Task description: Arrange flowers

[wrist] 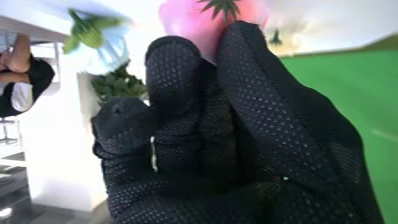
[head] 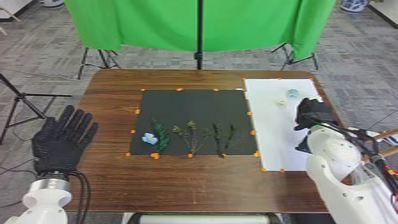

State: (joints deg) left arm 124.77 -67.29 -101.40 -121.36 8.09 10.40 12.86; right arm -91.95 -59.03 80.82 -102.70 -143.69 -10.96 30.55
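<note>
In the head view, the left hand (head: 60, 150) is at the left edge of the brown wooden table (head: 195, 187), with its fingers straight and slightly spread. The right hand (head: 313, 114) is at the right side of the white sheet (head: 280, 135); its fingers are closing on a pink flower. In the right wrist view, a pink artificial flower (wrist: 191, 20) sits right by this hand, with the green leafy base of its bloom showing. Near it is a light blue flower (wrist: 105, 50) with a green base, and dark green foliage (wrist: 120, 84) lies between that bloom and the glove. In the head view, a small pale blue flower (head: 292, 93) is on the far part of the white sheet, with a little whitish flower (head: 281, 102) just beside it. The black mat (head: 191, 100) is to the left of the sheet, edged with orange markers (head: 155, 155). On the near half of the mat, from left to right, are a blue flower (head: 149, 139) beside a leafy green stem (head: 161, 134), a branching sprig (head: 192, 136) and slender dark green stems (head: 219, 137). Behind the table hangs a bright green cloth (head: 142, 25), with a black upright pole (head: 200, 30) in front of it.
</note>
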